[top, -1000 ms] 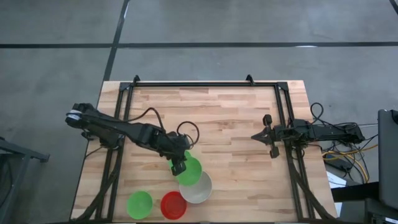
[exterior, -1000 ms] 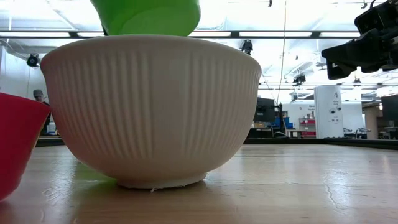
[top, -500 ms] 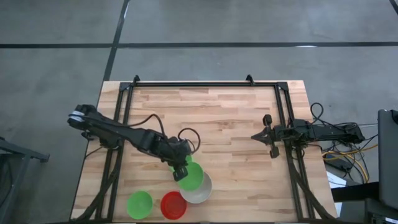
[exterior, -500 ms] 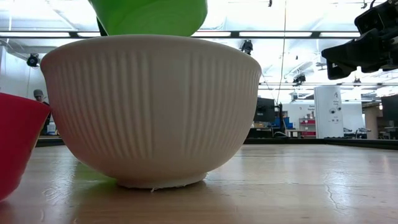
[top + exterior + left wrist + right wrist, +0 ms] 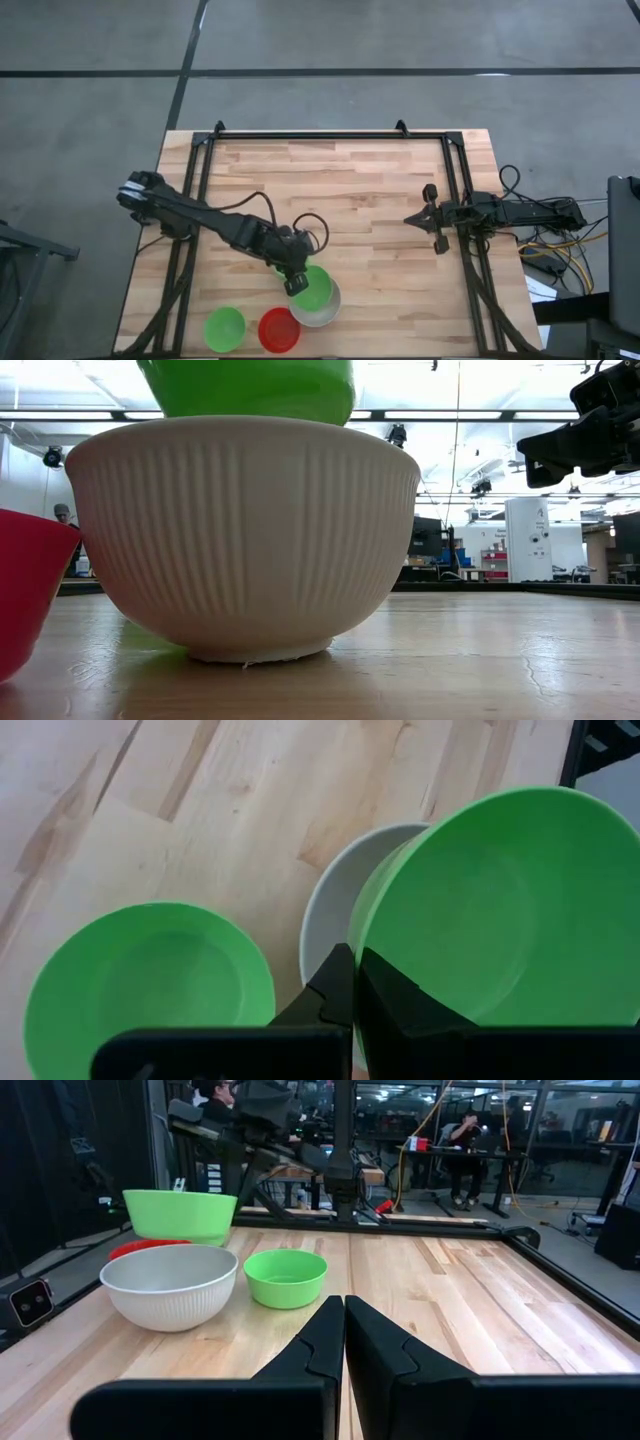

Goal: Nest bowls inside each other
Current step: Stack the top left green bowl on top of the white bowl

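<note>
Shifted since the earlier frame: left end effector (image 5: 294,284) and its bright green round plastic bowl (image 5: 313,289), carried from the far rim of the ribbed off-white plastic bowl (image 5: 318,305) to almost directly above it. Grip: fingers pinched fully together on the green bowl's rim. Height: held bowl clear of the white rim, not yet seated. Also on the wooden desk (image 5: 370,190): second green plastic bowl (image 5: 224,328), small red plastic bowl (image 5: 278,329), both near the front edge. Right end effector (image 5: 437,218): parked at the desk's right side, fingers together, holding nothing. Handling note: centre over the white bowl, level, lower until supported, then release.
</note>
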Tool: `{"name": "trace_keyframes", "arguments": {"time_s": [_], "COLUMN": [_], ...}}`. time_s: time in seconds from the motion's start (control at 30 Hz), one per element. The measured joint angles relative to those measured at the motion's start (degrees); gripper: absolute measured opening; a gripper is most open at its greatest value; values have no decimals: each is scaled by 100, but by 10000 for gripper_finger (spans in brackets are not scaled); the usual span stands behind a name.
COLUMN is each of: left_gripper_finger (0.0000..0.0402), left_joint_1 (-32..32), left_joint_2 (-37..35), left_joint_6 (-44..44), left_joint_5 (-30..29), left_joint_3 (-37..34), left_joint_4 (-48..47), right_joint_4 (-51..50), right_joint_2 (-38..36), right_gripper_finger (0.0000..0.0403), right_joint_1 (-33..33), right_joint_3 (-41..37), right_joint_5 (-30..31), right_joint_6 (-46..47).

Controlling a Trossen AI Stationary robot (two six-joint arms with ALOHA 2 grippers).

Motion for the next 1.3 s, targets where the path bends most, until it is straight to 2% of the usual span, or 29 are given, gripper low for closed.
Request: {"name": "trace_keyframes", "arguments": {"time_s": [1.3], "left_gripper_finger": [5], "left_joint_1": [-192], "left_joint_2": [1092], "left_joint_6": [-586], "left_joint_5": [108], "left_joint_3": [0], "left_joint_4": [296], "right_joint_4": [0], "right_joint_2": [1], "right_gripper_finger": [9], "right_joint_1": [2], "right_joint_3": [1], "right_joint_5": [0], "right_joint_6": [0]}}
